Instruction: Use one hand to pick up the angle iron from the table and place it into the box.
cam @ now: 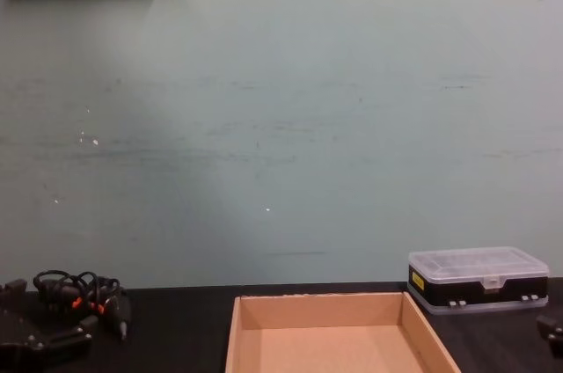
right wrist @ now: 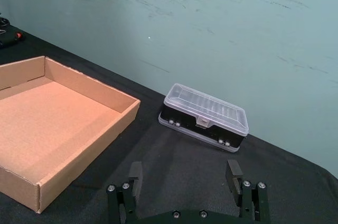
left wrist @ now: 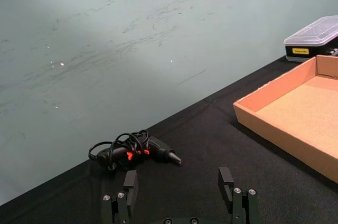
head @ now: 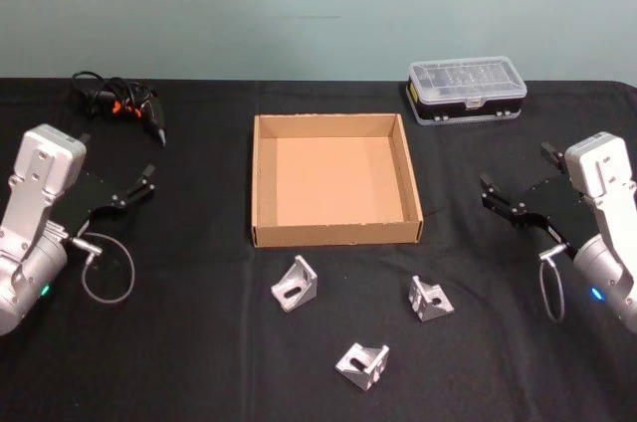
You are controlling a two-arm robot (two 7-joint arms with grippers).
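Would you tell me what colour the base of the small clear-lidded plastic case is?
Black; the clear-lidded plastic case shows best in the right wrist view.

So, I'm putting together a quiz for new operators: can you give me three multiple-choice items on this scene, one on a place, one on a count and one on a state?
1. Where do the angle irons lie relative to the box?
A. Inside it
B. On the table, on the robot's side of it
C. Behind it, by the wall

2. How many angle irons are there?
A. Two
B. Three
C. Five

3. What state are the left gripper and right gripper in?
A. Both open, holding nothing
B. Left shut on an angle iron
C. Right shut on the box's wall

Answers:
1 B: the head view shows them on the black table, nearer than the box's front wall.
2 B: three grey brackets lie there.
3 A: each wrist view shows parted fingers with nothing between them.
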